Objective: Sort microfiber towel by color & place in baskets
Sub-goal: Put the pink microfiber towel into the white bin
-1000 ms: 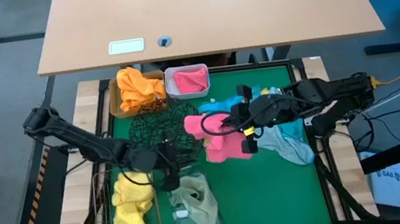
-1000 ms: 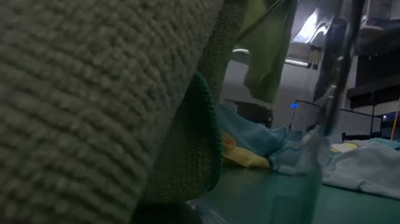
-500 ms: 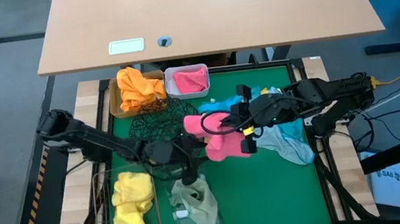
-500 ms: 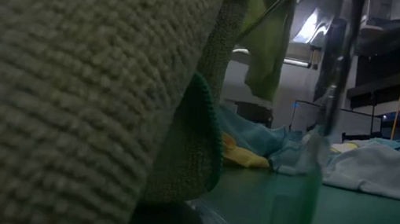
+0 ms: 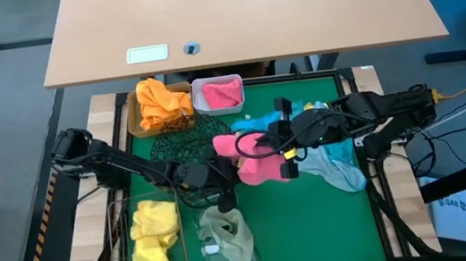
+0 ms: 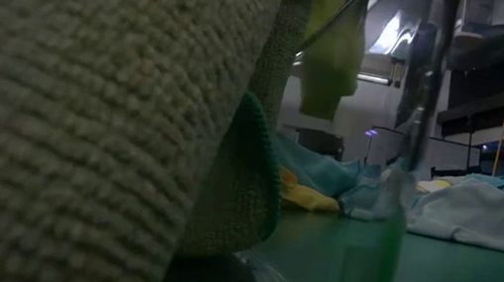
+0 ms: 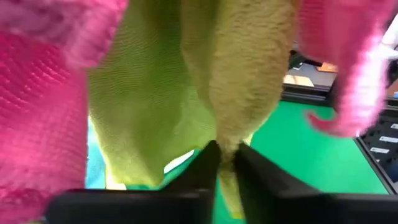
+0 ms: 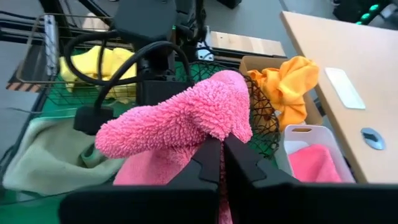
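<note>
High view: the left gripper point(image 5: 225, 205) is held well above the green surface point(image 5: 317, 219), near the clear plastic tub point(image 5: 229, 255) that holds pale olive-green towels point(image 5: 229, 237). Its wrist view shows the two dark fingers point(image 7: 208, 163) pinched together on a hanging olive-green towel point(image 7: 186, 93), with almost no gap between them, and pink cloth on both sides. The right gripper point(image 5: 284, 162) is near the middle of the surface, and its fingers point(image 8: 208, 162) are pressed tight on a pink towel point(image 8: 186, 118) that bunches up over the fingertips; from above, that pink towel point(image 5: 260, 167) spreads under the gripper, well above light blue towels point(image 5: 337, 166) that lie loose on the right part of the surface. At the far edge, orange towels point(image 5: 157, 102) fill the tan box point(image 5: 134, 121) and a pink towel point(image 5: 221, 94) lies in the white tub point(image 5: 203, 107) beside it. The black wire-mesh bowl point(image 5: 172, 147) stands just in front of those two. Yellow towels point(image 5: 153, 240) are piled in the rectangular wire basket point(image 5: 121, 253) at the near left. Low view: olive-green cloth point(image 6: 85, 116) fills most of the frame, close to the lens.
</note>
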### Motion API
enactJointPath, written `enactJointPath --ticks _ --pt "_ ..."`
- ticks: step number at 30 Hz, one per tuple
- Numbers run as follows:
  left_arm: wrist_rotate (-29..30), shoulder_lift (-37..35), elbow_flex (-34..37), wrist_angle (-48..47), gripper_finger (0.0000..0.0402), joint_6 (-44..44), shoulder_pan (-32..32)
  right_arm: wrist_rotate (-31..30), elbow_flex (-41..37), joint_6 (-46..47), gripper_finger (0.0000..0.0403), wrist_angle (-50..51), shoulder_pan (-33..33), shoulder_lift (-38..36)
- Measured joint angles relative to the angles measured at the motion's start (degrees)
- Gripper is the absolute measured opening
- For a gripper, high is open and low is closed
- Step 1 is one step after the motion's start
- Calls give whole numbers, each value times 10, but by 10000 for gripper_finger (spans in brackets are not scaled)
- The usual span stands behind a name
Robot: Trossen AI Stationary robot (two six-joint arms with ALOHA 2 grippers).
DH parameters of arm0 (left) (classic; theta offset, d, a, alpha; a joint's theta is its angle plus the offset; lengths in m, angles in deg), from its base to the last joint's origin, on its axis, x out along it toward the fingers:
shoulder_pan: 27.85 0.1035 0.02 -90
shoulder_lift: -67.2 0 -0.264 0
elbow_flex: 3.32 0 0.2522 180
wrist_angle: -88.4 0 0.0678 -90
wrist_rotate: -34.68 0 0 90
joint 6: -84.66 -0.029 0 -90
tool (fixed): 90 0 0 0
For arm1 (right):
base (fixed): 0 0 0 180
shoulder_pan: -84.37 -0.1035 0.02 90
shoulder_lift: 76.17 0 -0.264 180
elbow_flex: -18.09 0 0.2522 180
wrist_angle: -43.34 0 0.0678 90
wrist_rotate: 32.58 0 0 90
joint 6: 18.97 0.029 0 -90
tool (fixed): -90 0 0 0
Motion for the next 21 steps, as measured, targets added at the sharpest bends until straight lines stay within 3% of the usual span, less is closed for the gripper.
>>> enactJointPath --ticks 2,16,21 --pt "0 0 0 0 11 3 0 -10 0 -2 5 0 0 0" --pt "4 -2 -2 -19 1 17 0 -181 -1 -44 5 7 0 -56" --pt "5 -2 -2 -19 1 17 0 -187 -1 -44 5 14 0 -81"
